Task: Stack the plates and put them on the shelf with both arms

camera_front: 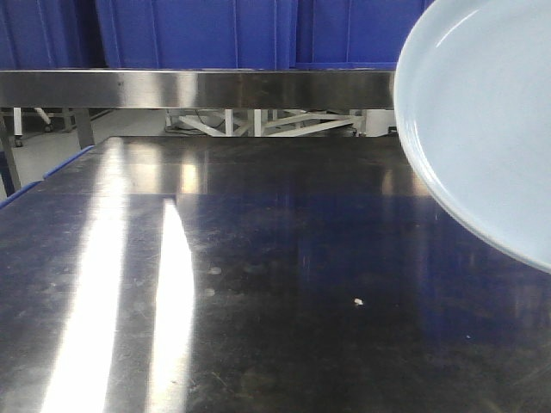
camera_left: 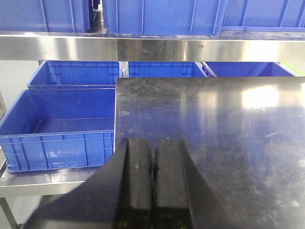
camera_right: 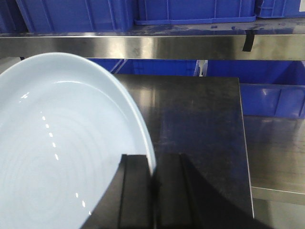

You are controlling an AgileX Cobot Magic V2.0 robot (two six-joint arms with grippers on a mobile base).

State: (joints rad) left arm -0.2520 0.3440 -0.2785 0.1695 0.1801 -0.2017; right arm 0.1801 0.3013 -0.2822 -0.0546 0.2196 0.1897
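Right pincer [camera_right: 153,167] clamps plate [camera_right: 57,152] by its rim — plate tilted.

Open dark tabletop [camera_front: 258,284], steel shelf rail [camera_front: 198,88] crossing behind, tilted plate [camera_front: 482,120] filling right side

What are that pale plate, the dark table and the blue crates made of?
Plate: looks like glazed ceramic, possibly melamine; glossy, with small sharp glints of light.
Table: seemingly stainless steel, worn; it mirrors bright streaks of light and shows scuffs.
Crates: moulded plastic, semi-matte; ribbed walls and an even blue colour.
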